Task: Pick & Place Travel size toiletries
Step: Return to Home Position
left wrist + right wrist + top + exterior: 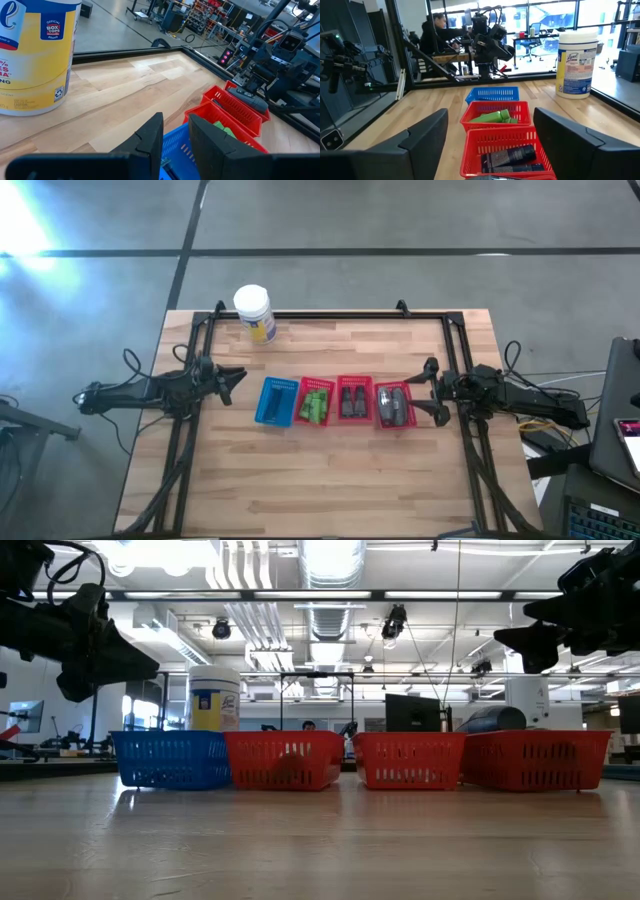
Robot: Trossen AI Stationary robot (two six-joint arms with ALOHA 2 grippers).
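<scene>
Four ribbed baskets stand in a row mid-table. The blue basket (277,402) is at the left. Red baskets hold bright green bottles (316,404) (495,116), dark tubes (353,400) (512,156) and grey tubes (395,406), with a grey one sticking out above the rim of the rightmost basket. My left gripper (238,378) (175,125) hovers just left of the blue basket, open by a narrow gap, with nothing in it. Just right of the rightmost red basket, my right gripper (432,390) (490,120) hangs wide open, also holding nothing.
A big white jar with a yellow label (254,313) (35,55) stands at the far edge, behind the blue basket. A black frame (330,315) runs round the far and side edges. Bare wood lies between the baskets and the near edge (320,480).
</scene>
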